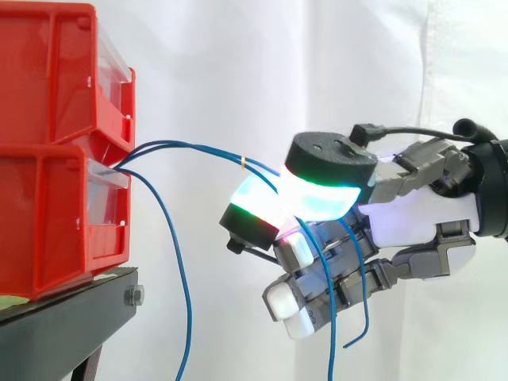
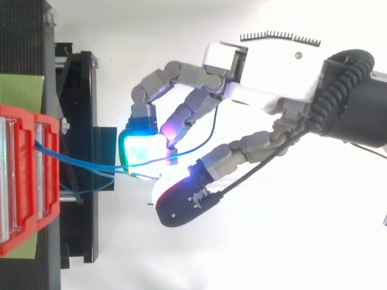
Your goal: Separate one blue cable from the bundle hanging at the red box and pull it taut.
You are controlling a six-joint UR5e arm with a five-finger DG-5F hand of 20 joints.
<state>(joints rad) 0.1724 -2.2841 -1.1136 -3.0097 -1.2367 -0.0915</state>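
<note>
Right now, at centre-right of the side view, the hand [image 1: 413, 214] pinches two tied blue cables [image 1: 236, 159] between its glowing pads [image 1: 317, 198], the strands running nearly level from the stacked red bins [image 1: 55, 151] at left, while another strand [image 1: 181, 270] hangs loose below them.

Stacked bins [image 1: 48, 198] sit on the stand [image 1: 55, 321] at left, with cables [image 1: 190, 145] running right into the hand [image 1: 421, 214]

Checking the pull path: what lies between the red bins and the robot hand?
In the side view, only blue cables span from the bins to the robot hand, joined by a yellow tie.
</note>
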